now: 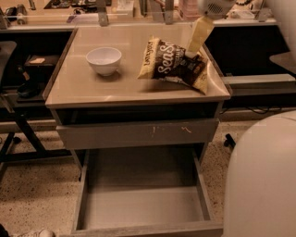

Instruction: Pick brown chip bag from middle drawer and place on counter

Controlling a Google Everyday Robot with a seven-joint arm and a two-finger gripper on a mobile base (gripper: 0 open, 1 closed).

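The brown chip bag (173,61) lies on the beige counter (92,88), to the right of its middle, with the white script facing up. My gripper (191,50) hangs from the top of the view at the bag's far right corner, its pale tip right by the bag's top edge. The middle drawer (143,206) is pulled out below, near the floor, and its grey floor is bare.
A white bowl (104,60) stands on the counter left of the bag. A shut grey drawer face (138,134) with small scratches sits under the counter. My white robot body (263,180) fills the lower right. A cluttered bench (92,9) runs behind.
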